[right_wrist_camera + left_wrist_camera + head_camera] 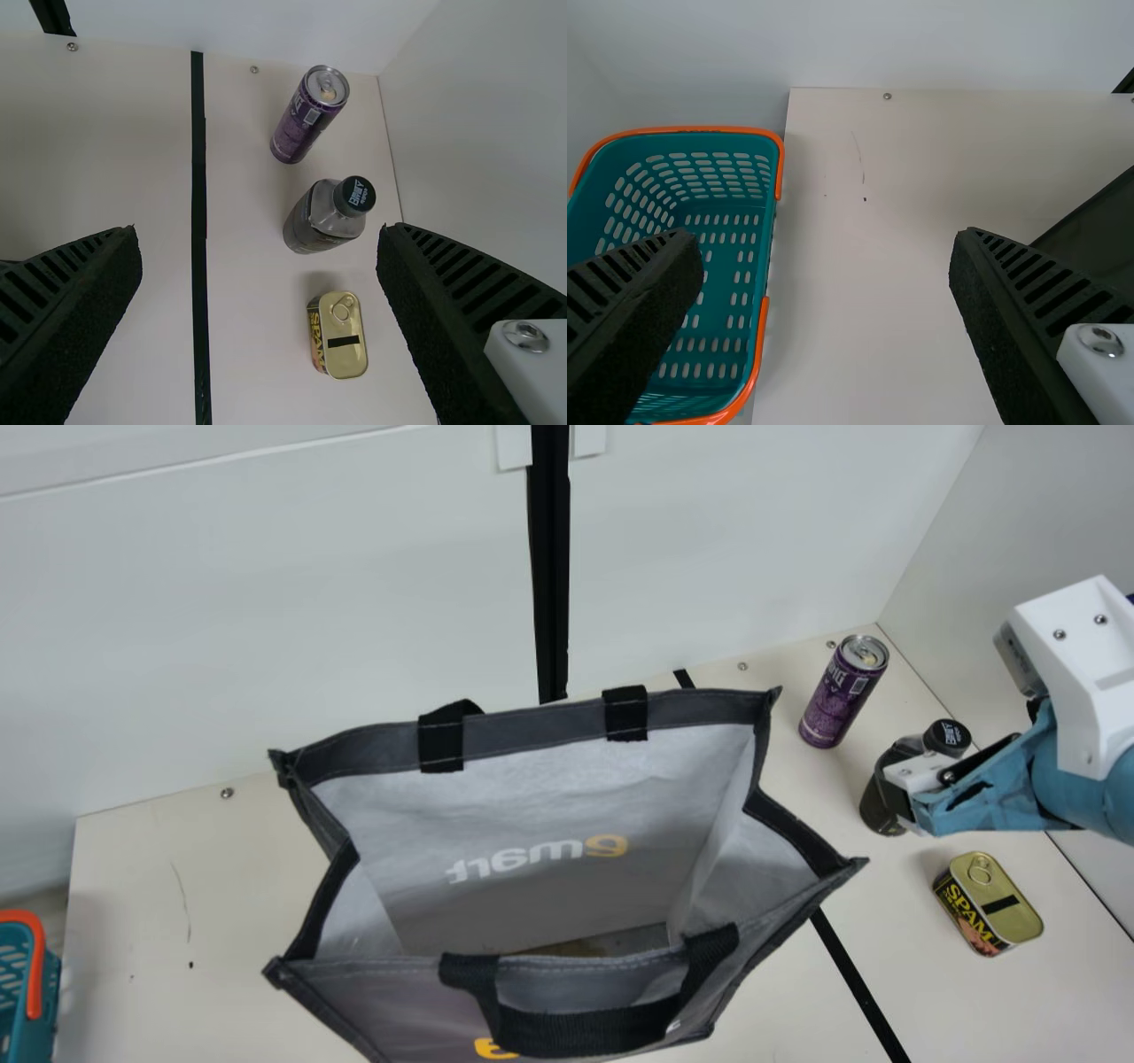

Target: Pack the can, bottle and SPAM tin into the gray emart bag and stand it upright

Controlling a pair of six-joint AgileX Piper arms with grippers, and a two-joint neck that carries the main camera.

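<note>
Bag (532, 731) gapes open; bottle (310, 228) (upright) parts can (299, 128) from tin (345, 357).

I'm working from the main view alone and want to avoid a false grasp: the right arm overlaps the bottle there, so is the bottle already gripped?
Observer: No. The right wrist view shows the right gripper open, with the bottle not clamped between its fingers.
Operator: And the left gripper, which I don't see?
Observer: The left wrist view shows the left gripper open too, with nothing held between its fingers.
</note>
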